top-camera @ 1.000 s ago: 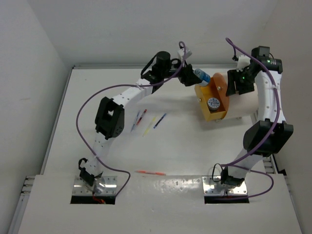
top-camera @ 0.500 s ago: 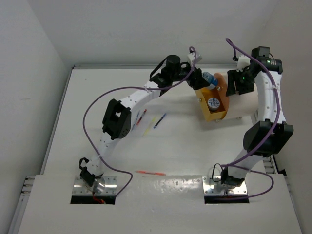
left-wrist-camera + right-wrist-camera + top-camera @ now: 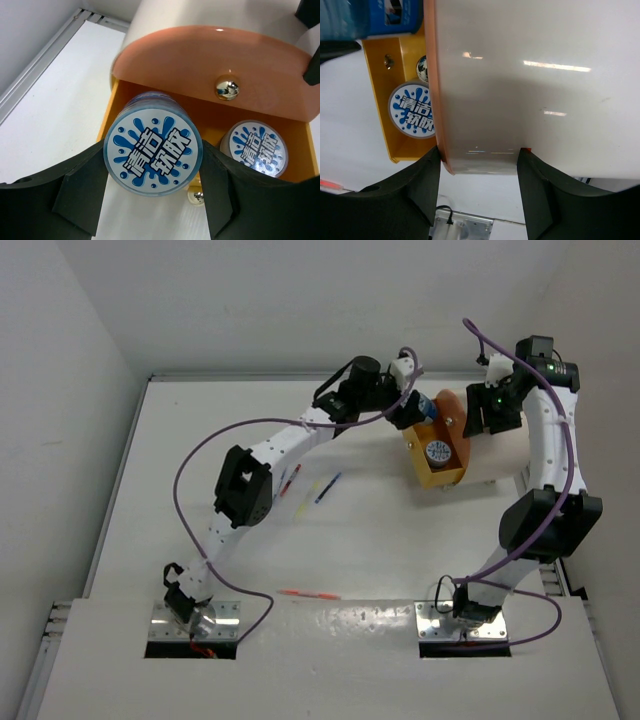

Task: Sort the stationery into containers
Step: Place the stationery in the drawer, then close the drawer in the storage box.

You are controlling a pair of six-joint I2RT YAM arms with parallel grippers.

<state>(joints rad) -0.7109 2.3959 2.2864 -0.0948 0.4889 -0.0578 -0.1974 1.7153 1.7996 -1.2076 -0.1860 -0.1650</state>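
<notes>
My left gripper (image 3: 152, 200) is shut on a blue-and-white patterned cylinder (image 3: 152, 150) and holds it at the open end of the orange drawer (image 3: 210, 117). From above, the gripper (image 3: 412, 406) and cylinder (image 3: 427, 406) are at the drawer's (image 3: 435, 472) far end. A second cylinder (image 3: 255, 148) lies in the drawer (image 3: 380, 75), also seen from above (image 3: 437, 452) and in the right wrist view (image 3: 411, 110). My right gripper (image 3: 477, 160) is shut on the cream drum container (image 3: 530, 85), behind its orange front disc (image 3: 210, 55) with a knob (image 3: 226, 87). Several pens (image 3: 305, 484) lie on the table.
An orange-red pen (image 3: 308, 594) lies near the table's front edge. The table's raised back edge (image 3: 250, 377) is close by. The right arm's base plate (image 3: 465, 225) shows below the drum.
My left gripper has carried the cylinder a little to the right and down, at the drawer's far end. The right arm and the drum have not moved.
</notes>
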